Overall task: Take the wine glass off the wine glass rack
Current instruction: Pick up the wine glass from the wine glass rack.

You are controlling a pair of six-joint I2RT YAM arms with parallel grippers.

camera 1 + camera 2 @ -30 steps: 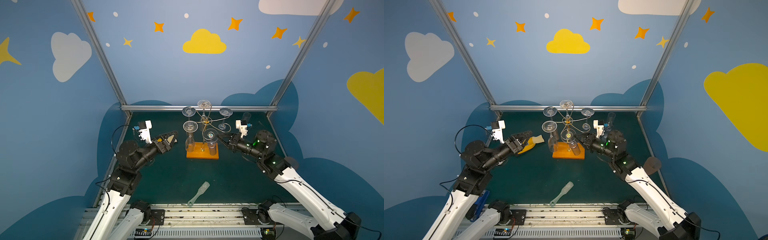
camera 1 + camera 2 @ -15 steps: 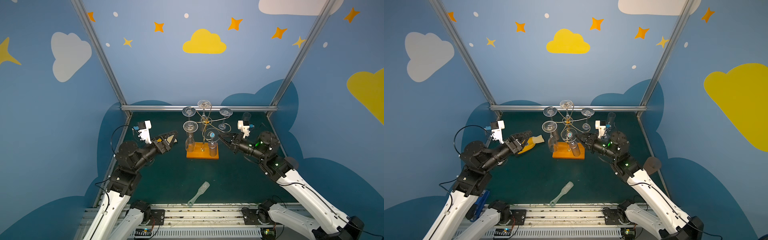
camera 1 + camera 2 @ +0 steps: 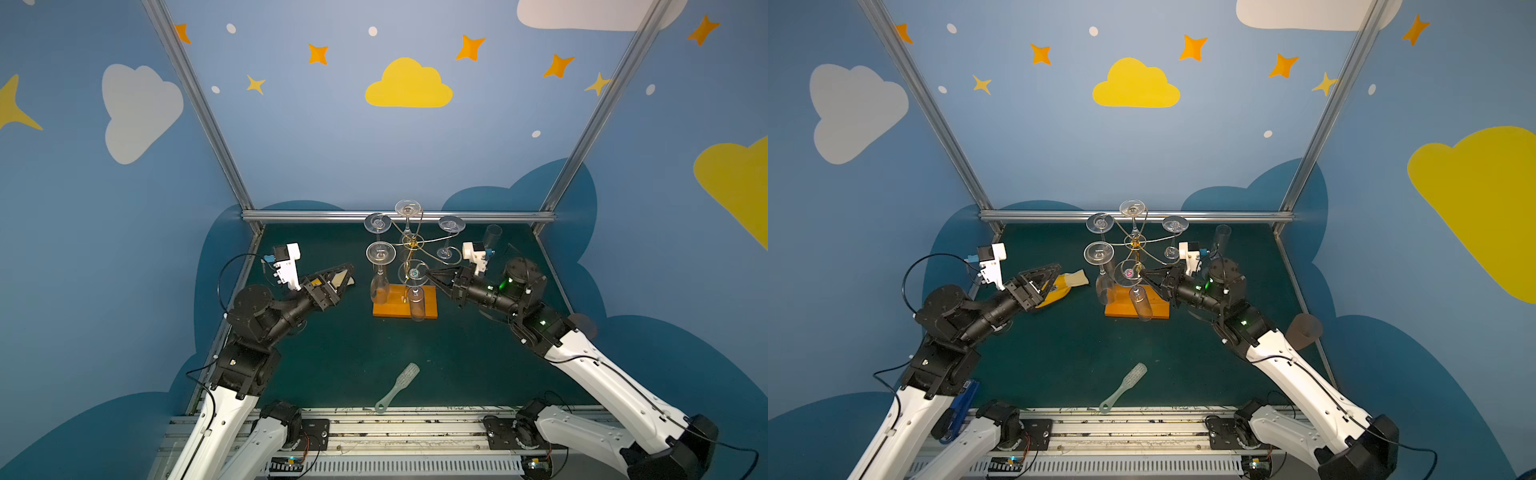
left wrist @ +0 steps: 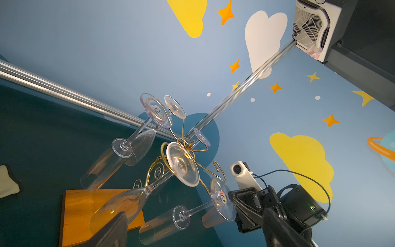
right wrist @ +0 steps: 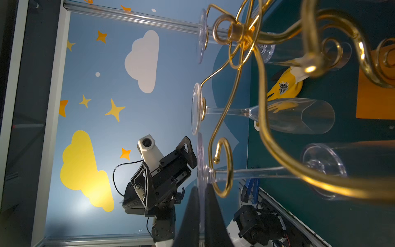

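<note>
Confirm your inventory by kind. Of the wine glass (image 3: pixel 380 252) type you count five, all hung on the one wine glass rack (image 3: pixel 399 305). You also count one clear tumbler (image 3: pixel 492 237), one brown cup (image 3: pixel 1304 330), one yellow glove (image 3: pixel 1059 286) and one pale green brush (image 3: pixel 397 386). You count two robot arms (image 3: pixel 602 374) and two white wrist cameras (image 3: pixel 286 264).

Gold wine glass rack (image 3: pixel 410 245) on orange base (image 3: pixel 386 309); clear wine glass (image 3: pixel 417 307); dark green table (image 3: pixel 353 353); yellow glove (image 3: pixel 1061 291).

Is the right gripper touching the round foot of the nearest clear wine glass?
Touching. Right wrist view shows the right gripper pinching the round foot edge-on.
</note>
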